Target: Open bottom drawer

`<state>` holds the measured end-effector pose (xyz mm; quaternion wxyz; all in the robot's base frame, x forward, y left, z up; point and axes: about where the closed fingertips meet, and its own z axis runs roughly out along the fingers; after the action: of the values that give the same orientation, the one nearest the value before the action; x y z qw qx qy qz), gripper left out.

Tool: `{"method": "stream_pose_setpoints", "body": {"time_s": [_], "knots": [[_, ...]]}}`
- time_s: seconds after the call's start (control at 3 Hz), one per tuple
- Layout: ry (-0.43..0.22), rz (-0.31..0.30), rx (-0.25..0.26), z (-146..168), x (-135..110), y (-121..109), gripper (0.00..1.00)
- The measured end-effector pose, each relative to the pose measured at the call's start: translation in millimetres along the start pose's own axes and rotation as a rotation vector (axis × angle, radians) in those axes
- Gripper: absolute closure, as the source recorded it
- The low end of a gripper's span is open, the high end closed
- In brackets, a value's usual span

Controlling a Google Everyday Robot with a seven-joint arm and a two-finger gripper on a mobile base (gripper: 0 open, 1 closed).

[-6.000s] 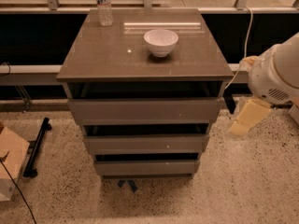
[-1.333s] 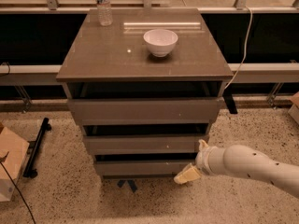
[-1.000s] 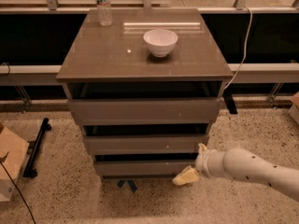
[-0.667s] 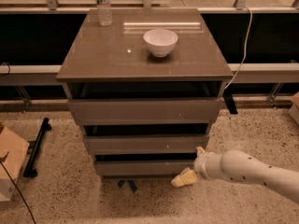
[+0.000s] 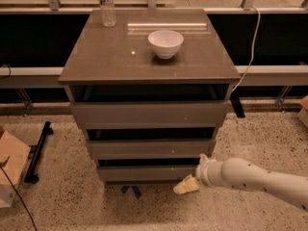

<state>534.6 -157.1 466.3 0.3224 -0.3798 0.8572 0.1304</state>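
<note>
gripper [image 5: 186, 184]: low, at the bottom drawer's front right corner; grip state can't tell
bottom drawer [image 5: 144, 173]: lowest of three, just above the floor
worktop [image 5: 110, 57]: bowl [image 5: 165, 43], bottle [image 5: 106, 6]
floor: cardboard box [image 5: 9, 167] at left, well apart

A grey-brown cabinet [image 5: 106, 57] with three drawers is shown standing on a speckled floor [image 5: 67, 206]. A white bowl [image 5: 165, 43] and a clear bottle [image 5: 106, 6] are carried on its top, well apart. The claw [image 5: 186, 185], borne on a white arm [image 5: 260, 179] entering from the right, is seen low at the right end of the bottom drawer [image 5: 144, 173]; contact cannot be judged.
</note>
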Motion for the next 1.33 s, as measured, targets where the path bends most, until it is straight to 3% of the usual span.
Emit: {"method": "stream_pose_setpoints", "body": {"time_s": [0.67, 1.33], "knots": [[-0.008, 0.06, -0.06, 65, 27, 2, 0.0], [-0.049, 0.128, -0.111, 117, 39, -16, 0.0]]}}
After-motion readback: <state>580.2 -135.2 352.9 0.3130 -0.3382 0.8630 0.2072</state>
